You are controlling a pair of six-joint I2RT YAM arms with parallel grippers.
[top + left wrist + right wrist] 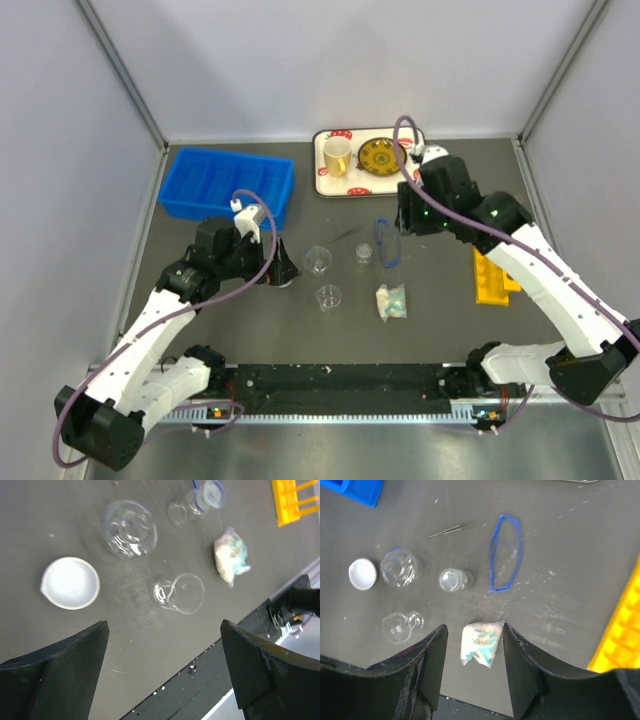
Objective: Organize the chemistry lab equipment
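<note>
Glassware lies on the dark mat: an upright beaker (317,260) (130,527) (400,567), another upright beaker (328,297) (179,593) (400,626) and a small beaker (363,254) (182,510) (452,580). A white dish (70,582) (362,573) sits left of them. Blue safety glasses (387,243) (505,552), thin tweezers (345,235) (456,527) and a plastic bag of small parts (391,300) (230,555) (481,641) lie nearby. My left gripper (275,268) (164,630) is open and empty, above the mat by the dish. My right gripper (405,215) (474,627) is open and empty, high above the bag.
A blue bin (225,183) (355,490) stands at the back left. A white tray (325,180) at the back holds a cup (337,155) and a yellow disc (380,157). A yellow rack (493,280) (295,500) (620,640) lies at the right.
</note>
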